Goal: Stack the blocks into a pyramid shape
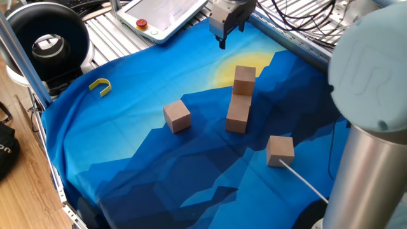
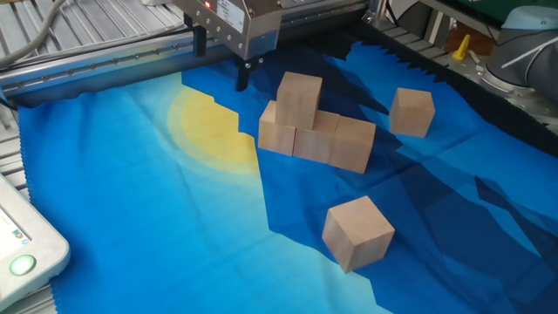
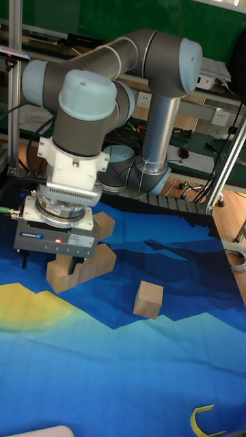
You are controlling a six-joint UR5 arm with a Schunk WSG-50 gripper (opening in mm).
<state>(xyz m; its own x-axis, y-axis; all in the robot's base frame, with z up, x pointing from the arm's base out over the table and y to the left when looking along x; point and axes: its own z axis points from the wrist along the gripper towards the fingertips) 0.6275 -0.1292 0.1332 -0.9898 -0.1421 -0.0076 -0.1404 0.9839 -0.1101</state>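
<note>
Three light-brown wooden blocks [image 2: 316,138] lie in a touching row on the blue cloth, and one block [image 2: 299,98] sits on top of them. In one fixed view that row is seen end-on [image 1: 238,113] with the top block [image 1: 243,79] above it. Two more blocks lie apart from the row, one [image 1: 177,116] to one side and another [image 1: 280,150] nearer the arm's base. My gripper [image 2: 221,66] hangs above the yellow patch beyond the stack, open and holding nothing. In the tall fixed view the gripper [image 3: 51,265] is in front of the stack [image 3: 89,263], and one loose block [image 3: 148,299] lies to the right.
A small yellow U-shaped piece [image 1: 100,86] rests near the cloth's edge. A teach pendant [image 1: 162,16] and a black round device [image 1: 48,41] stand beyond the cloth. The arm's grey base [image 1: 375,127] rises at the right, and a thin white rod [image 1: 305,181] lies near it.
</note>
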